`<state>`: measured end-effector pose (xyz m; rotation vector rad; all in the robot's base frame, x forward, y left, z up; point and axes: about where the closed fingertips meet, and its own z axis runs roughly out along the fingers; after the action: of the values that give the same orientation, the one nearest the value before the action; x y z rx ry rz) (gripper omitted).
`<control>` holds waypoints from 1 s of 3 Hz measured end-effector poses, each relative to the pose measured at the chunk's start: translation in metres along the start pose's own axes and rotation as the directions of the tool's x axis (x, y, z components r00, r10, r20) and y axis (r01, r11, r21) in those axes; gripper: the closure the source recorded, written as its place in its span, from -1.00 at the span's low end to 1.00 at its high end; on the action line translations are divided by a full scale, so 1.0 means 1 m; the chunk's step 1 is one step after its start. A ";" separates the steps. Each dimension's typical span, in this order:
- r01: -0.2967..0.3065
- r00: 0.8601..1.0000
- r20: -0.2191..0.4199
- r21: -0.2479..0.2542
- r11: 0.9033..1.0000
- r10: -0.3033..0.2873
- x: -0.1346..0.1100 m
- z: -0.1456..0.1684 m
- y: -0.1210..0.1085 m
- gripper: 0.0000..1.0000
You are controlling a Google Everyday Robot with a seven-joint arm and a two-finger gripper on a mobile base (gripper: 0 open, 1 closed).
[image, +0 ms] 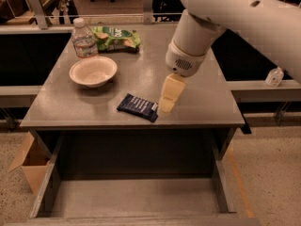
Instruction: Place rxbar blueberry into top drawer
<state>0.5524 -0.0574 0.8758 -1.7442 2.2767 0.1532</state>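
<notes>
The rxbar blueberry (138, 107), a flat dark navy wrapper with white lettering, lies on the grey desk top (70, 107) near its front edge. My gripper (166, 108) hangs from the white arm just right of the bar, its cream-coloured tip close to the bar's right end, low over the desk. The top drawer (131, 197) is pulled open below the desk front, a wide grey tray with nothing in it.
A white bowl (93, 71) sits at the desk's left. A water bottle (83, 39) and a green snack bag (115, 38) stand behind it. A cardboard box (29, 166) sits on the floor left of the drawer. A small bottle (273, 76) stands on the right ledge.
</notes>
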 end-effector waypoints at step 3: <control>0.041 0.997 -0.060 -0.009 0.999 -0.041 -0.047 0.057 0.002 -1.00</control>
<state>0.5705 0.0011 0.8344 -1.8217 2.2828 0.1032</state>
